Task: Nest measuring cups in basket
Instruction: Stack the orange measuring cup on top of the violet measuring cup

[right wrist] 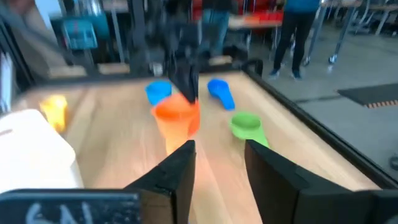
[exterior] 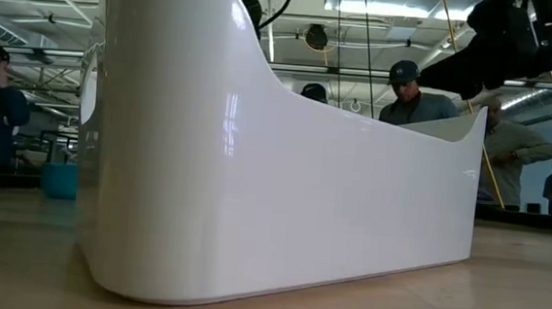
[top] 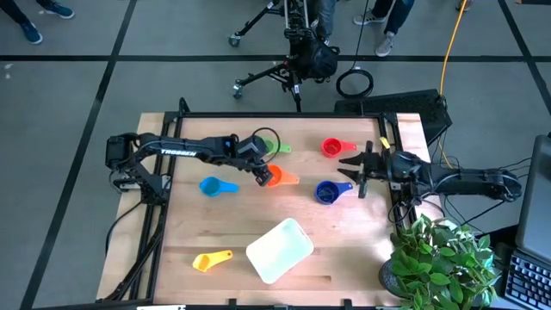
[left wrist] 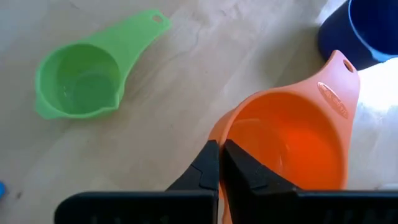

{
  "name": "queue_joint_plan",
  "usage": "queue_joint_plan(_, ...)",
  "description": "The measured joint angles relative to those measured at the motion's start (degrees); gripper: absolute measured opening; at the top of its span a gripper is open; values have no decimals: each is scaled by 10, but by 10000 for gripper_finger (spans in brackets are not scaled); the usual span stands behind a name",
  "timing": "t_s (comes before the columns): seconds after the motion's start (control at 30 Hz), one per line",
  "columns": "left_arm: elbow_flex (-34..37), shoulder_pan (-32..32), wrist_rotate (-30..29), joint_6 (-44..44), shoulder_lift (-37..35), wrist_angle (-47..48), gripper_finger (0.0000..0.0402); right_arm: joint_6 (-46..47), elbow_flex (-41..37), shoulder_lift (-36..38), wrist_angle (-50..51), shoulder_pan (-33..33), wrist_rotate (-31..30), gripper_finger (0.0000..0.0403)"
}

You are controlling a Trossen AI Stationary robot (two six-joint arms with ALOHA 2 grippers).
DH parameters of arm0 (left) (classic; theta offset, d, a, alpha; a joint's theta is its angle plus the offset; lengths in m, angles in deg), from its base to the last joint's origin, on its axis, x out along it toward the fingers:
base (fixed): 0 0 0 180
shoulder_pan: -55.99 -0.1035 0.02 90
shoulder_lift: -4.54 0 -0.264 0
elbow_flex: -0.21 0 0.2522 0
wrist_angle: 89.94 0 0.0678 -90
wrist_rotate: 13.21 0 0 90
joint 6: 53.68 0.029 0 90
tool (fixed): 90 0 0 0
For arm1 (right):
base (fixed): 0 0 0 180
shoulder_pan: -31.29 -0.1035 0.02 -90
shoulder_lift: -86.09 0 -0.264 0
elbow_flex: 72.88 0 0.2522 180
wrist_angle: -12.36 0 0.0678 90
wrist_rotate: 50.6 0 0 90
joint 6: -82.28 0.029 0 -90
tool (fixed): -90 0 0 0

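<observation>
My left gripper (top: 263, 175) is shut on the orange cup (top: 277, 177) near the table's middle. The green cup (top: 277, 148) stands just beyond it and the red cup (top: 332, 147) is further right. The dark blue cup (top: 326, 192) stands right of the orange one. A light blue cup (top: 215, 185) sits to the left and the yellow cup (top: 211, 259) is near the front. The white basket (top: 280, 250) rests on its base at the near middle. My right gripper (top: 355, 173) is open and hovers just right of the dark blue cup. My left gripper pinches the orange cup's rim (left wrist: 231, 127) on the side opposite the handle. One finger (left wrist: 202, 168) is outside the wall and the other finger (left wrist: 245, 171) is inside the bowl. The handle (left wrist: 339, 81) points away from the fingers, toward the dark blue cup (left wrist: 364, 31). I cannot tell whether the cup is lifted clear.
A potted plant (top: 439, 258) stands at the table's near right corner. A black frame (top: 284, 114) runs along the far edge. People stand beyond the table (exterior: 412, 96). Bare wood lies between the basket and the cups (top: 258, 215).
</observation>
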Motion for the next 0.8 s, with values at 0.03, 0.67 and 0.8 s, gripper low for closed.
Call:
queue_joint_plan(0.03, -12, -2, 0, -3, 1, 12, 6, -8, 15, -27, 0, 0, 0, 148)
queue_joint_plan(0.67, -73, -3, -19, -13, 0, 40, 6, -75, 211, -385, -28, 0, 4, 249)
queue_joint_plan(0.8, -73, -3, -20, -13, 0, 40, 6, -74, 221, -417, -54, 0, 19, 258)
